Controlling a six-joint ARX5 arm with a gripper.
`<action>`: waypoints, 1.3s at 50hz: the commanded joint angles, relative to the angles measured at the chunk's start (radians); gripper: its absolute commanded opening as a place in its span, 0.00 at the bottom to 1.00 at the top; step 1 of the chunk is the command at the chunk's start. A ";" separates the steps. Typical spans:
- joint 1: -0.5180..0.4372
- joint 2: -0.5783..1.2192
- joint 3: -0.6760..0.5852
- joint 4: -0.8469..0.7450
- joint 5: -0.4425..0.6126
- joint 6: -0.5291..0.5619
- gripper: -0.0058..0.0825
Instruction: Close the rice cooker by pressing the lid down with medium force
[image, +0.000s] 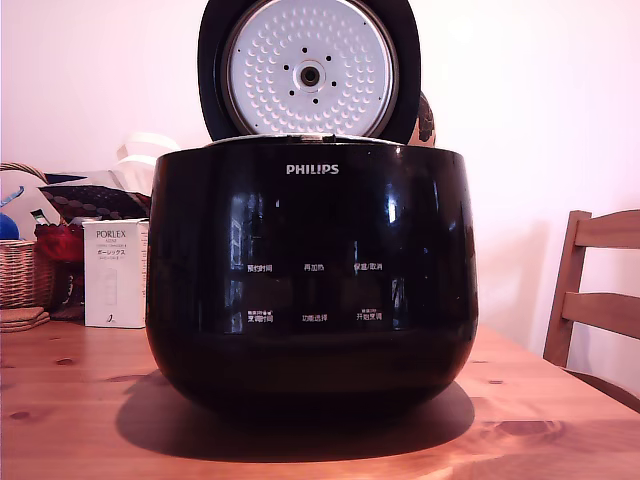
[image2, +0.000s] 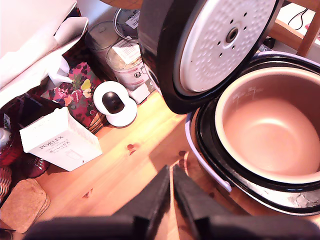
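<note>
The rice cooker (image: 310, 290) fills the middle of the exterior view, big glossy black body planted on the wooden counter (image: 80, 400), and nothing of the job looks done yet: the lid (image: 308, 70) stands upright on its hinge at the back, dimpled silver underside facing out, and the wrist view looks straight down into the bare copper-toned inner pot (image2: 270, 125). So the whole press is left, by my reading: get onto the lid's black outer shell, swing it forward and push it down till it latches. Now the gripper (image2: 171, 172), seen only in the wrist view: its dark jaws are drawn in narrow, tips almost touching, holding nothing. They hang over bare counter just beside the cooker's rim, with the lid's lower edge ahead of the tips and apart from them, no contact.
</note>
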 joint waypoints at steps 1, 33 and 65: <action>0.000 -0.070 0.004 0.186 0.001 0.001 0.04; 0.000 -0.052 0.204 0.319 0.009 -0.002 0.04; 0.009 0.326 0.568 0.253 0.093 0.043 0.04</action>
